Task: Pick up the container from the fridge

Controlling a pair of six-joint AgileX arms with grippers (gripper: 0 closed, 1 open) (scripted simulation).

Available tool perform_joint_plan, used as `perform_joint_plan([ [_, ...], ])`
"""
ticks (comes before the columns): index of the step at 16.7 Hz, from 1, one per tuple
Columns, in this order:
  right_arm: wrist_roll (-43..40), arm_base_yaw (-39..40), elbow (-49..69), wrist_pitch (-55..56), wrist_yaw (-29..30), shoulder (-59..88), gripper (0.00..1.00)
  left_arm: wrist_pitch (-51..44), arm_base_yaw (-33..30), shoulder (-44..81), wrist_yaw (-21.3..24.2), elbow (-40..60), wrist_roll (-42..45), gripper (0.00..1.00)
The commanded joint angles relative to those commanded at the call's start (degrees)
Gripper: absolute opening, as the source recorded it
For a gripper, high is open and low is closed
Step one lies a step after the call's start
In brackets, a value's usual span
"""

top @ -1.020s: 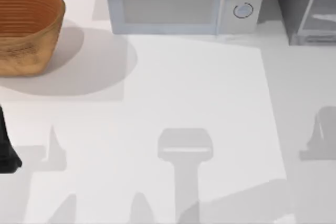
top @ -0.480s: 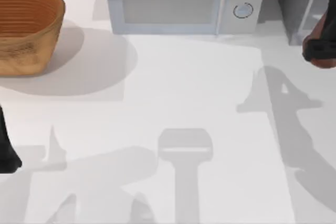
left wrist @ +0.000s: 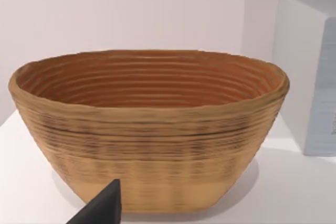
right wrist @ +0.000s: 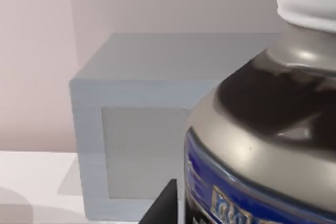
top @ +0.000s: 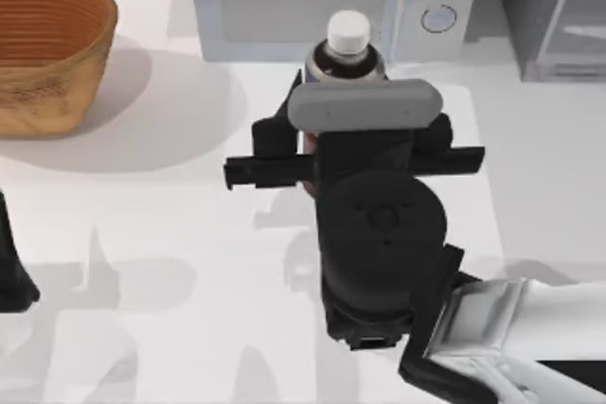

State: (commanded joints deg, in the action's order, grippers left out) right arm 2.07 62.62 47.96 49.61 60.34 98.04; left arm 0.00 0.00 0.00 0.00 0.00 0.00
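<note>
top: overhead | wrists: low, near | shared: microwave (top: 322, 7)

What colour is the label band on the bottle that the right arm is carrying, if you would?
Blue with gold lettering, on the bottle; the right wrist view shows it best.

White-capped dark container (right wrist: 262, 145) close before the pale microwave (right wrist: 136, 129).
</note>
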Motion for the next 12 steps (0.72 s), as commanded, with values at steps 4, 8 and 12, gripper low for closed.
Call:
perform_joint_plan([
  [4,-0.1,7.9,7.8,5.1,10.6,14.9,0.0,0.0,0.0,0.0,0.0,0.0,0.0,1.0],
  [8,-0.4,11.2,11.1,7.2,14.9,20.2,0.0,0.0,0.0,0.0,0.0,0.0,0.0,1.0],
  [12,-0.3,10.9,10.9,7.0,14.7,20.1,0.0,0.0,0.0,0.0,0.0,0.0,0.0,1.0],
])
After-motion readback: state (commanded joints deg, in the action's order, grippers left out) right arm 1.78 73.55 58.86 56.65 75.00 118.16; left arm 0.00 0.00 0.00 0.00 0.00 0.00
